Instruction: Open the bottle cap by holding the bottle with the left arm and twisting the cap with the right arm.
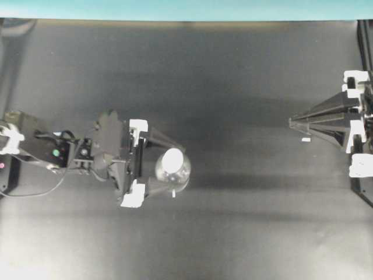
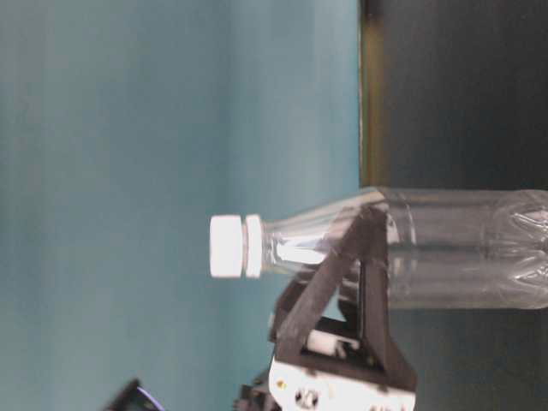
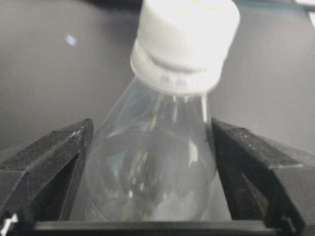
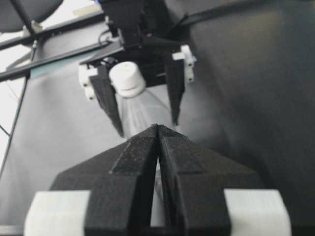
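Note:
The clear bottle (image 1: 178, 175) stands upright on the dark table, left of centre, with its white cap (image 1: 173, 159) on. My left gripper (image 1: 179, 169) has its black fingers on either side of the bottle's body, pressed against it. The left wrist view shows the bottle (image 3: 152, 172) filling the gap between both fingers, and the cap (image 3: 187, 34) above. The table-level view, turned sideways, shows the bottle (image 2: 445, 248), the cap (image 2: 227, 247) and one finger (image 2: 342, 274) across it. My right gripper (image 1: 290, 121) is shut and empty at the far right, pointing at the bottle (image 4: 142, 110).
A tiny white scrap (image 1: 305, 139) lies on the table just below the right gripper's tip. The left arm's body and loose cables (image 1: 52, 157) sit at the left edge. A teal wall (image 1: 186, 9) runs along the back of the table.

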`<state>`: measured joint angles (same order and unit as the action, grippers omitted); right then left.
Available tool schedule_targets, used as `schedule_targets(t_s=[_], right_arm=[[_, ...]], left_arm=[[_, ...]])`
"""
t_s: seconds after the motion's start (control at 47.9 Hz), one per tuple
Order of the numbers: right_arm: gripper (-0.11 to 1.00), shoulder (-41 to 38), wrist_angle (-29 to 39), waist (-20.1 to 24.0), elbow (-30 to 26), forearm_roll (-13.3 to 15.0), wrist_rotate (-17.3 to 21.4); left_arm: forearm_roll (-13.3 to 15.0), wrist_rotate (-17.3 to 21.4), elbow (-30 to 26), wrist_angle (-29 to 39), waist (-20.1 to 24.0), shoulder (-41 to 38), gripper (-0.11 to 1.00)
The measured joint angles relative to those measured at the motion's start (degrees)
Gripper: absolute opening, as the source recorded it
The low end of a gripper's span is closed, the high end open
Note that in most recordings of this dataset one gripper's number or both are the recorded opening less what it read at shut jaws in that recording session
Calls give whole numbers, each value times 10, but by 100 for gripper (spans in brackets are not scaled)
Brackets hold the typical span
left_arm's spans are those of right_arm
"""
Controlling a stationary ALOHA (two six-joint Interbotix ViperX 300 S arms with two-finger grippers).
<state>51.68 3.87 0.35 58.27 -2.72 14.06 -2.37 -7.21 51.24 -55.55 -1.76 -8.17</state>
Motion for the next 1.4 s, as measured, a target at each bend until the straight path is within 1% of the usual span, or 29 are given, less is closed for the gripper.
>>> schedule_targets(t_s=[0.229, 0.438, 0.605, 0.793, 1.022, 1.168, 1.272, 1.335, 1.398], right_arm=[[0, -3, 0, 0, -1, 0, 1], [0, -3, -1, 1, -1, 1, 2], [0, -4, -1, 1, -1, 1, 2], [0, -9, -1, 1, -1, 0, 2], [0, -27, 0, 1, -3, 0, 3], [0, -56, 4, 5, -13, -6, 3], [0, -82, 29, 11, -31, -22, 3], [1, -101, 67, 13, -49, -38, 4], [4, -120, 122, 13, -72, -52, 4]], left_arm=[[0, 1, -9, -14, -1, -52, 95], [0, 3, -8, -13, -3, -66, 96], [-1, 3, -2, 11, -3, -69, 98], [0, 3, 2, 45, -4, -81, 99], [0, 3, 3, 54, -4, -85, 98], [0, 6, 2, 59, -4, -87, 94], [0, 9, 2, 62, -5, -87, 88], [0, 11, 2, 62, -6, -87, 85], [0, 11, 2, 62, -5, -87, 84]])
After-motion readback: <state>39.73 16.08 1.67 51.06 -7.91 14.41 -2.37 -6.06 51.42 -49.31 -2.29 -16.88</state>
